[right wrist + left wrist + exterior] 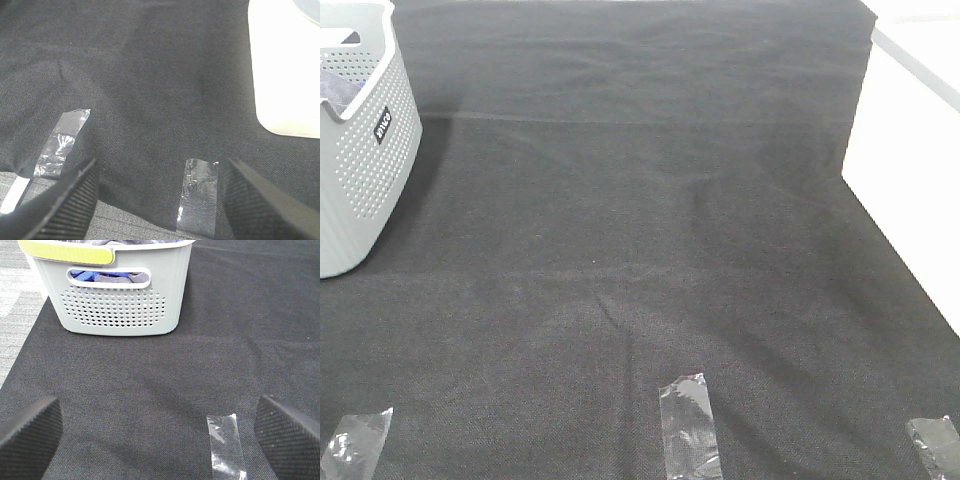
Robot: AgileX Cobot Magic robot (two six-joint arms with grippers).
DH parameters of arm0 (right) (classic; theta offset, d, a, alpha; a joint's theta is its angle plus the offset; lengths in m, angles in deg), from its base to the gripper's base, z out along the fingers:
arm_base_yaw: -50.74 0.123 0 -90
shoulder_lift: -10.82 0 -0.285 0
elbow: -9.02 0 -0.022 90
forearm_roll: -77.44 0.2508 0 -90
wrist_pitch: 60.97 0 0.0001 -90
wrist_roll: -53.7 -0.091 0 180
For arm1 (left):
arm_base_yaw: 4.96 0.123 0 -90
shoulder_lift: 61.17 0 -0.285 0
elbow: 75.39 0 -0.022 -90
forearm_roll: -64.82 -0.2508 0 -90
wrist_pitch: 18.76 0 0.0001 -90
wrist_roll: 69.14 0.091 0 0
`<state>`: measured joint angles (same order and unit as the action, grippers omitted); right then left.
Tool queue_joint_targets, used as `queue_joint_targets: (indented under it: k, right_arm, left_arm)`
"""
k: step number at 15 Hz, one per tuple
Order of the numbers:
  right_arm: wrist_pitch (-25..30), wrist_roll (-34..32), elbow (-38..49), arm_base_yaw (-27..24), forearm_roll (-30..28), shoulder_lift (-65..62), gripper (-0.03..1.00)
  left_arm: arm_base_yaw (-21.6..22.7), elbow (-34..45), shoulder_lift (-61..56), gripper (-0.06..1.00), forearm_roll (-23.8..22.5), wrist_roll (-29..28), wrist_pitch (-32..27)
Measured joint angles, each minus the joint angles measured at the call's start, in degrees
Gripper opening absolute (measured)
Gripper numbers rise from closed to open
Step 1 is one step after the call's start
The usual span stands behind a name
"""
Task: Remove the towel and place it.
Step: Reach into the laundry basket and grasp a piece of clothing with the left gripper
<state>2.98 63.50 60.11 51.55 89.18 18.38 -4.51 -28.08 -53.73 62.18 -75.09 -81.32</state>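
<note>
The greyish-purple towel point(334, 90) lies bunched inside the pale grey perforated basket point(370, 170) at the table's far left. In the left wrist view the towel point(131, 243) shows above the basket's rim and through the handle slot; most of it is hidden by the basket point(120, 310) wall. My left gripper point(160, 440) is open and empty, well above the black cloth, well short of the basket. My right gripper point(162, 202) is open and empty near the table's front edge. Neither gripper shows in the exterior high view.
Blue fabric point(92, 275) shows through the basket's slot, and a yellow handle point(67, 254) sits on its rim. A white block point(905, 130) stands at the right, also in the right wrist view point(285, 70). Clear tape strips point(688, 425) mark the black table cloth point(640, 230) along the front.
</note>
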Motion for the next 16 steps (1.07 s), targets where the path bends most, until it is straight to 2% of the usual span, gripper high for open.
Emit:
queue_joint_targets:
  k: [9, 11, 16]
  right_arm:
    - [0.0, 0.0, 0.0, 0.0, 0.0, 0.0, 0.69]
    - [0.0, 0.0, 0.0, 0.0, 0.0, 0.0, 0.69]
    - [0.0, 0.0, 0.0, 0.0, 0.0, 0.0, 0.69]
  left_arm:
    - [0.0, 0.0, 0.0, 0.99, 0.0, 1.4, 0.0]
    - [0.0, -1.4, 2.8, 0.99, 0.1, 6.0, -1.1]
    - [0.0, -17.9, 29.3, 0.99, -0.2, 29.0, -2.1]
